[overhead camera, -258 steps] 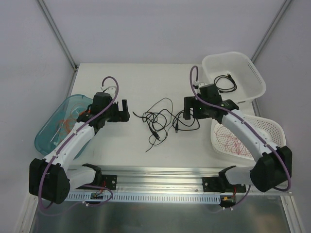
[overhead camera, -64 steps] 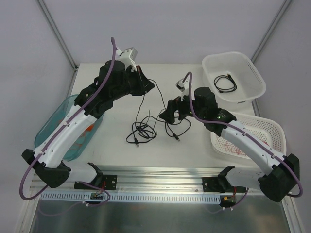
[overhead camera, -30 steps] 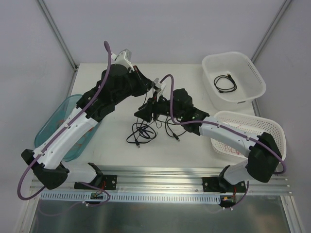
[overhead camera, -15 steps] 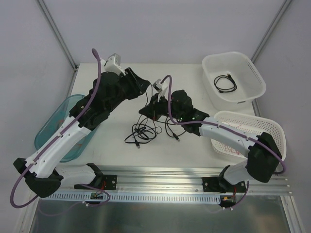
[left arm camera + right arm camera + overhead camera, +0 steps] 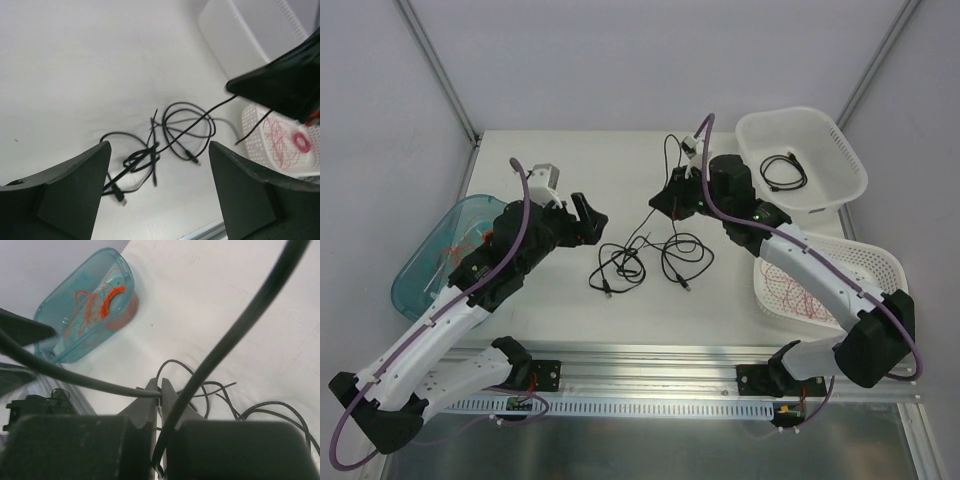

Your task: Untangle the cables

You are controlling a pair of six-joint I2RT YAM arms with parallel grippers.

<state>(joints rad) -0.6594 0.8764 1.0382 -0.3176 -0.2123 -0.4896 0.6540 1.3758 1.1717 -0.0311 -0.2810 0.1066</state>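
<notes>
Cables [image 5: 642,258]: loose black tangle lying at the middle of the surface [image 5: 570,170]; one strand rises off the pile.
Right tool [image 5: 666,202]: clenched on that black strand, held raised above the pile, probably so the loops slide apart under their own weight.
Left tool [image 5: 584,214]: released, empty, poised just beside the tangle, likely ready to pin or take another strand.

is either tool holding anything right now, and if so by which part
The right tool is shut on one thin black cable, pinching it along the bare wire, not at a plug. The left tool is open and holds nothing.
</notes>
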